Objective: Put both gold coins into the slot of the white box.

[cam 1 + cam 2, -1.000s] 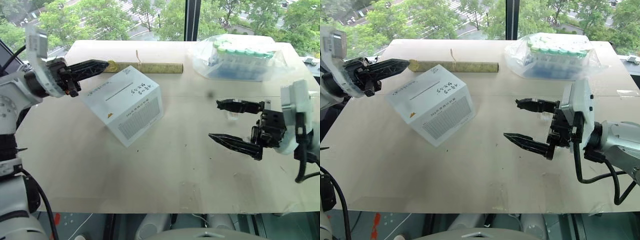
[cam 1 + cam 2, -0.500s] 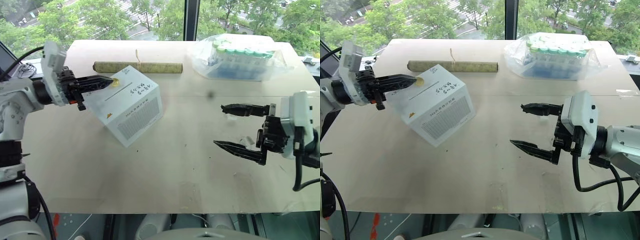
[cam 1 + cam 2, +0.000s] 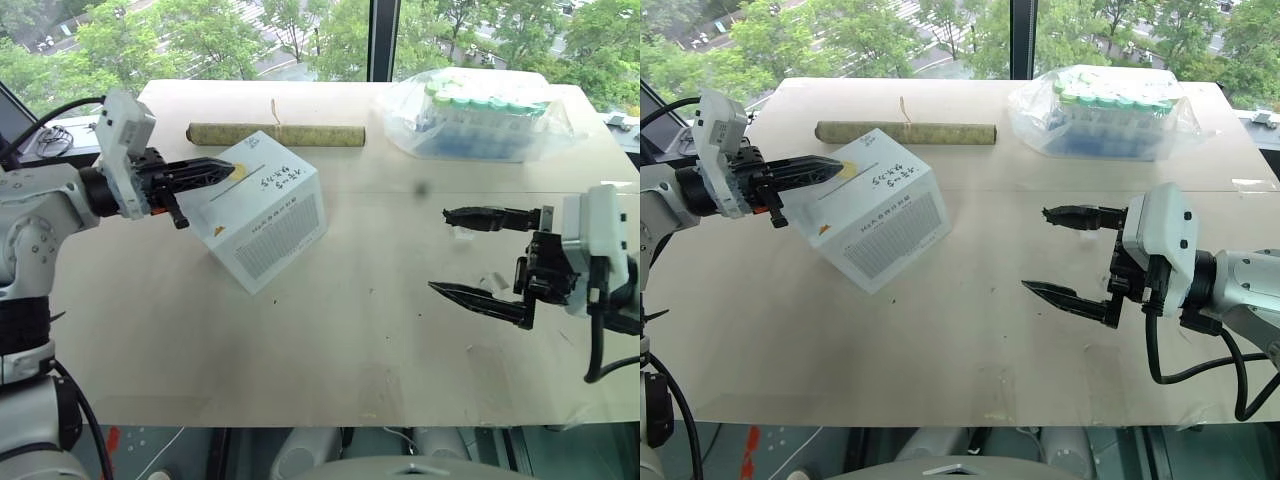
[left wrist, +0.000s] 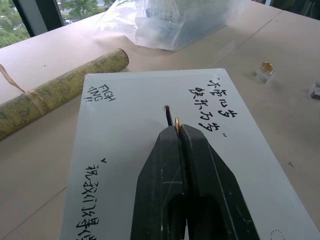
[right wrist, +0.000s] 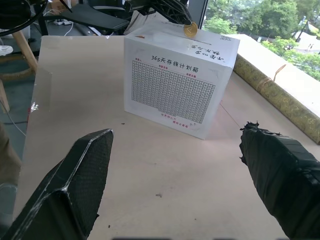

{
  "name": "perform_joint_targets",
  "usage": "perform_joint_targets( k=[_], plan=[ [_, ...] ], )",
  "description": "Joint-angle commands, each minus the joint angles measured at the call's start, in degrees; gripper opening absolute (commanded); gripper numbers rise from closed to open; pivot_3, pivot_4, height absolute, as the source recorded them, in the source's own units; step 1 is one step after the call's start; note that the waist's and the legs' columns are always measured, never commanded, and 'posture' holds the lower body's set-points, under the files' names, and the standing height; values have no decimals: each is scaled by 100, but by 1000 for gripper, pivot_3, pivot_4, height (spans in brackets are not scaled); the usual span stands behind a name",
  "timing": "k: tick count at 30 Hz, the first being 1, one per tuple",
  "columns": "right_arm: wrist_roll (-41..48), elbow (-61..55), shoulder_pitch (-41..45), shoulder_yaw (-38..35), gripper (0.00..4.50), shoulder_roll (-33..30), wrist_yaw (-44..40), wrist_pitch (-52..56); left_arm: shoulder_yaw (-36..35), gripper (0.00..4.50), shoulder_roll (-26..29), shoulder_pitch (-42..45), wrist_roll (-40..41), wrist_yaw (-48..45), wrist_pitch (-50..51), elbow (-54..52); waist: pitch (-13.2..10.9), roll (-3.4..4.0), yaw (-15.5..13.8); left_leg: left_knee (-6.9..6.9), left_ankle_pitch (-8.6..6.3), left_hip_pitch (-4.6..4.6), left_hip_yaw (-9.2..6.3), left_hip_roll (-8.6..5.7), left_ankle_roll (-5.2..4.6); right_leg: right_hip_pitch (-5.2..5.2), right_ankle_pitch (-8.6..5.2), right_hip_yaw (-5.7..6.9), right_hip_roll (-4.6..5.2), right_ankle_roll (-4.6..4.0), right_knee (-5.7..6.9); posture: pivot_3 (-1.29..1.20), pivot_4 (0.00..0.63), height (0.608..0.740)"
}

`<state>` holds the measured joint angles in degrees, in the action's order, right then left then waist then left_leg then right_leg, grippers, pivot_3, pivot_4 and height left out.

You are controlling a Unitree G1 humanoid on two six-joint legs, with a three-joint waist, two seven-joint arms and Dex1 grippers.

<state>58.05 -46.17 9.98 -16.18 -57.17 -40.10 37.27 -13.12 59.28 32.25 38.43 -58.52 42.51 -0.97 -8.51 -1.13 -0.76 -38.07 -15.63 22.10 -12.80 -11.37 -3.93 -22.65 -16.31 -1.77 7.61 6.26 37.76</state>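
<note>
The white box stands tilted on the table, left of centre, with black handwriting on its top face. My left gripper reaches over that face from the left and is shut on a gold coin, held on edge. The coin's rim sits right at the near end of the slot, and the same coin shows above the box's top edge. The second gold coin rests on a small clear piece on the table beyond the box. My right gripper hovers open and empty, right of centre.
A rolled green-gold scroll lies behind the box. A clear bag of green-capped tubes sits at the back right. Small clear plastic pieces lie near the right gripper. The table's front edge is close to me.
My left gripper has come down and rightward with the coin, from beyond the box's back-left corner to over its top face at the slot. The right gripper stays open and barely moved.
</note>
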Motion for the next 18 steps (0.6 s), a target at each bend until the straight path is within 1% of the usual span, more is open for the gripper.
perform_joint_targets(
  k=[1,6,12,18],
  plan=[
    [-23,-42,83,-138,4375,9,-66,-119,-263,0,5,-36,52,80,34,-231,0,0,0,0,0,0,0,0,0,0,0,0,0,0,0,0,150,740],
    [-34,-39,196,-197,4375,76,-10,-170,-269,0,-63,-99,56,188,101,-360,0,0,2,0,0,-1,0,0,0,0,0,0,0,0,2,0,150,740],
    [397,-16,548,-329,4375,327,329,-167,-323,0,-98,-141,23,361,159,-377,0,0,7,-1,0,-1,1,1,0,1,0,-1,0,0,3,0,150,740],
    [451,-17,600,-322,4375,313,391,-160,-368,0,-107,-157,58,428,211,-422,0,0,1,-1,0,-1,1,0,0,1,0,0,0,0,3,0,150,740]
  ],
)
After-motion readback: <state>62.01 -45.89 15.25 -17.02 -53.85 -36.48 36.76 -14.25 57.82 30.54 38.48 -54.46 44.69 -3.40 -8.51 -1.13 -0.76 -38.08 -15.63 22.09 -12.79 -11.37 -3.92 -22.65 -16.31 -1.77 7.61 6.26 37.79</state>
